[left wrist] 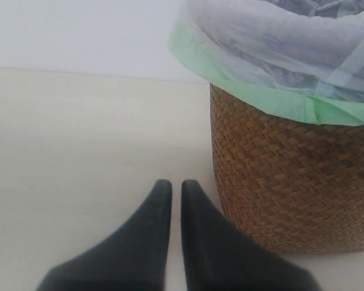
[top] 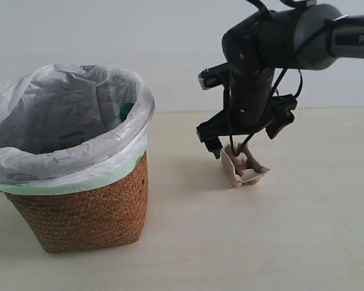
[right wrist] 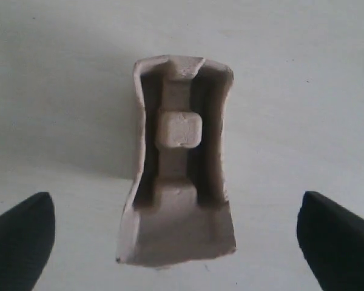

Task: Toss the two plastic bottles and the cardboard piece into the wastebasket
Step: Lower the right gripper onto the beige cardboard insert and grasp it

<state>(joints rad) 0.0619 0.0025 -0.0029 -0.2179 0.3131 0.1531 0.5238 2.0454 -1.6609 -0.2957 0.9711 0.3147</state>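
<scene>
**Wastebasket in front, cardboard under an open gripper**

Wastebasket (top: 85,212) fills the lower left of the exterior view, its pale bag (top: 67,121) folded over the rim. Right of centre, the cardboard piece (top: 246,167) sits on the table (top: 303,230), with the right gripper (top: 233,147) directly above it.

Left wrist view: the left gripper (left wrist: 176,183) shows at the bottom edge, its fingers pressed almost together with nothing between them. The basket stands just beside it, on the right of the frame.

Right wrist view: the cardboard lies mid-frame. The gripper's fingers (right wrist: 24,236) are in the lower corners, spread wide and clear of it.
</scene>
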